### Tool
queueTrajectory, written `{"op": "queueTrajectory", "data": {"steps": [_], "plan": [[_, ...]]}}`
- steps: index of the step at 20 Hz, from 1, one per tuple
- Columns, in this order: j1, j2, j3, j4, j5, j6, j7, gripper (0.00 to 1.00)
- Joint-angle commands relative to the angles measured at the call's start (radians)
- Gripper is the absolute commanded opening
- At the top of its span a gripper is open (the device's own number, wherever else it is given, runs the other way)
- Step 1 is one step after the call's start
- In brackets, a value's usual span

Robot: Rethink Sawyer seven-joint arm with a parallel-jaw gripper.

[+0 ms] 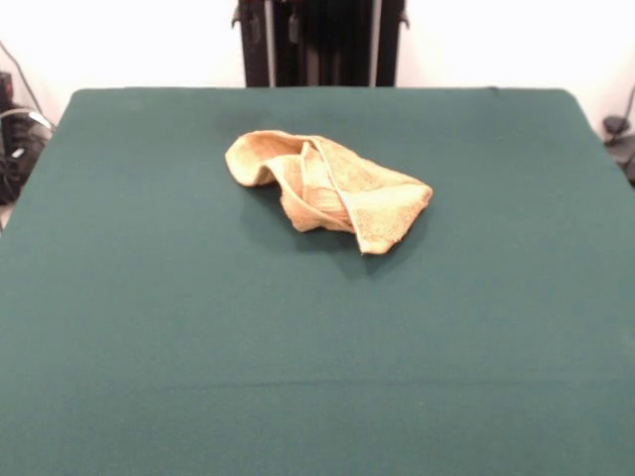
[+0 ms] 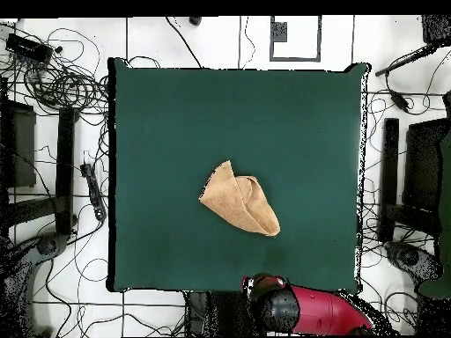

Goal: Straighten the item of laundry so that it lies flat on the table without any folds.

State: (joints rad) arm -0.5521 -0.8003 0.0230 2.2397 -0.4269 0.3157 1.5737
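Note:
The golden-tan towel (image 1: 327,188) lies crumpled and folded over itself on the dark green table (image 1: 149,297), a little toward the robot's side of the middle. In the overhead view the towel (image 2: 240,201) shows as a folded wedge shape on the table (image 2: 167,132). No white tag shows. The gripper is not in the front view; only the robot's black pedestal (image 1: 319,42) shows there, off the table. In the overhead view the red and black gripper shows at the bottom edge of the table.
Cables (image 2: 62,84) and dark equipment (image 2: 414,176) lie on the white floor around the table. The table's edges (image 2: 113,176) are well away from the towel on all sides.

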Motion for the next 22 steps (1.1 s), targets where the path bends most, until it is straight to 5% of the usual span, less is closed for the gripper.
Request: {"op": "queueTrajectory", "data": {"steps": [1, 6, 22], "plan": [[0.015, 0.034, 0.143, -0.033, 0.047, 0.009, 0.083, 1.0], [0.037, 0.121, 0.146, -0.179, 0.063, 0.027, 0.082, 1.0], [0.09, 0.218, 0.201, -0.391, 0.085, 0.079, 0.068, 1.0]]}}
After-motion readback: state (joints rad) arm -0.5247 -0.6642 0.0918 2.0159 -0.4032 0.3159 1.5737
